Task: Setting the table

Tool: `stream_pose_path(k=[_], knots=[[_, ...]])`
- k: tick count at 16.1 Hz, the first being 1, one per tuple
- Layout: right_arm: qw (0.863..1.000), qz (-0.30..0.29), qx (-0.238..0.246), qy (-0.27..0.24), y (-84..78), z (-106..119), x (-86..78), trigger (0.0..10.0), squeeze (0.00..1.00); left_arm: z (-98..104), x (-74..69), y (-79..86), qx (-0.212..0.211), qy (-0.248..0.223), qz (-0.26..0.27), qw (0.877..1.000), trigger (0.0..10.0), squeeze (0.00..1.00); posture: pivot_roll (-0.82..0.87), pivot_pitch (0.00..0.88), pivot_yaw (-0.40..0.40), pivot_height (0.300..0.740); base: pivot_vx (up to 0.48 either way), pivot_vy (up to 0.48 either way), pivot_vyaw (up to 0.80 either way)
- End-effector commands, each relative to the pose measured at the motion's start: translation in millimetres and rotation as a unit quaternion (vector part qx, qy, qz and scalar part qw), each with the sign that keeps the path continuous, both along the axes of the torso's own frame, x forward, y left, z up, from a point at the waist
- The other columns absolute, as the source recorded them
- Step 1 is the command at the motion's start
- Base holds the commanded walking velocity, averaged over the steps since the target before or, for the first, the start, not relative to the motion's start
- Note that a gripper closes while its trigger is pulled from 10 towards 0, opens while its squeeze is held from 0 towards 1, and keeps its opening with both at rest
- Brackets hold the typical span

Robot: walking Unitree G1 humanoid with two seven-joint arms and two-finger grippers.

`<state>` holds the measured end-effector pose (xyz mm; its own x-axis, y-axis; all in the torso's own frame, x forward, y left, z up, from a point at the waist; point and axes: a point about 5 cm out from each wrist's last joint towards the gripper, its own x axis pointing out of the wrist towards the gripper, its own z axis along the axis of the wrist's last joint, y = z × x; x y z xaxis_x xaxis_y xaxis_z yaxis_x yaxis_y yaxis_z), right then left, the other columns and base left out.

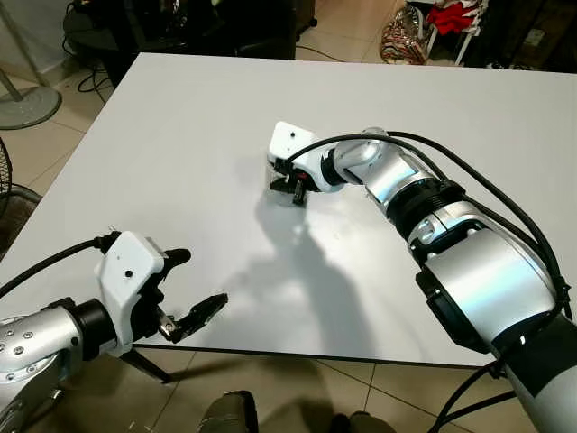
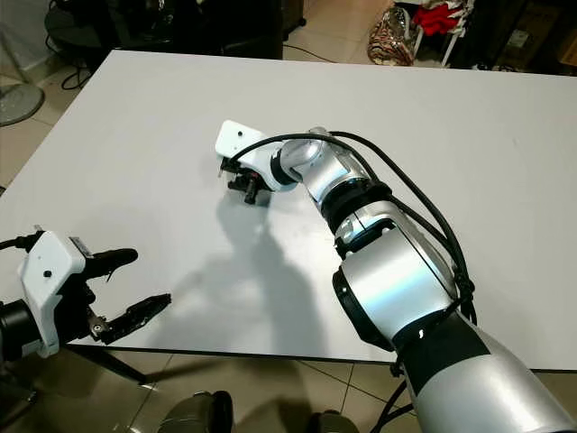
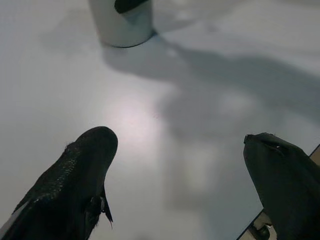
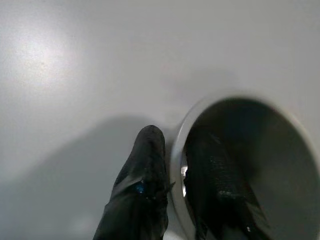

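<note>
Right gripper reaches out over the middle of the white table, pointing down, fingers pinched on the rim of a cup: one black finger outside the wall, the other inside the dark bowl. From the head views the cup itself is mostly hidden under the wrist housing; only the black fingertips show beneath it, well clear of the tabletop. In the left wrist view the cup appears as a pale, upright cylinder standing on the table, a dark shape at its top. Right arm stretches long across the table, black cables looped along it, its shadow falling toward the near edge. Left gripper hovers at the near left edge of the table, fingers spread wide, nothing between them, well apart from the cup. Beyond the far edge: a red and patterned bundle of cloth at the right, a dark chair, a fan base on the tiled floor at the left.
</note>
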<state>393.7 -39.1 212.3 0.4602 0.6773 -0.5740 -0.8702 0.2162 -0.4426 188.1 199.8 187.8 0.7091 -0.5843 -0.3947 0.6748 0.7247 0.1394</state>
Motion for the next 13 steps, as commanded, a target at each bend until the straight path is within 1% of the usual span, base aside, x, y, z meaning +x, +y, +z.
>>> stream_pose_path(k=[1,2,4,6,7,8,9,10,12,13], knots=[[1.000,0.008,-0.001,-0.017,1.9,11,1.7,10.0,1.00,4,3.0,1.0,0.001,-0.010,0.000,1.000,10.0,0.00,0.08,0.167,0.014,0.740,0.000,0.000,0.00],[1.000,0.011,0.002,-0.018,1.3,15,2.1,10.0,1.00,5,4.8,0.6,-0.002,-0.015,0.001,1.000,10.0,0.00,0.07,0.160,0.015,0.740,0.000,0.000,0.00],[0.999,0.029,0.007,-0.027,-2.4,30,3.5,10.0,1.00,8,10.0,0.7,-0.013,-0.027,0.018,0.999,10.0,0.00,0.06,0.122,0.024,0.740,0.000,0.000,0.00],[0.999,0.043,0.022,-0.022,-6.3,40,3.5,10.0,1.00,10,10.5,-2.4,-0.025,-0.029,0.021,0.999,10.0,0.00,0.06,0.084,0.031,0.740,0.000,0.000,0.00],[0.997,0.058,0.036,-0.020,-11.4,49,3.2,10.0,1.00,12,11.7,-6.7,-0.032,-0.033,0.021,0.999,10.0,0.00,0.05,0.050,0.041,0.740,0.000,0.000,0.00],[0.995,0.069,0.068,-0.024,-18.5,59,3.2,10.0,1.00,13,14.1,-13.4,-0.048,-0.036,0.022,0.998,10.0,0.00,0.05,0.028,0.044,0.740,0.000,0.000,0.00],[0.991,0.069,0.109,-0.031,-24.6,67,3.5,10.0,1.00,13,17.0,-19.2,-0.059,-0.043,0.026,0.997,10.0,0.04,0.04,0.007,0.048,0.740,0.000,0.000,0.00],[0.985,0.066,0.153,-0.033,-32.7,70,3.4,10.0,1.00,13,20.8,-24.1,-0.062,-0.055,0.033,0.996,10.0,1.00,0.04,0.000,0.056,0.740,0.000,0.000,0.00],[0.973,0.071,0.218,-0.035,-49.3,67,-3.2,10.0,1.00,10,24.4,-29.3,-0.071,-0.064,0.053,0.994,10.0,1.00,0.02,0.000,0.067,0.740,0.000,0.000,0.00],[0.966,0.066,0.245,-0.044,-57.1,65,-10.9,10.0,1.00,9,25.9,-29.6,-0.077,-0.071,0.070,0.992,10.0,1.00,0.01,0.000,0.072,0.740,0.000,0.000,0.00]])
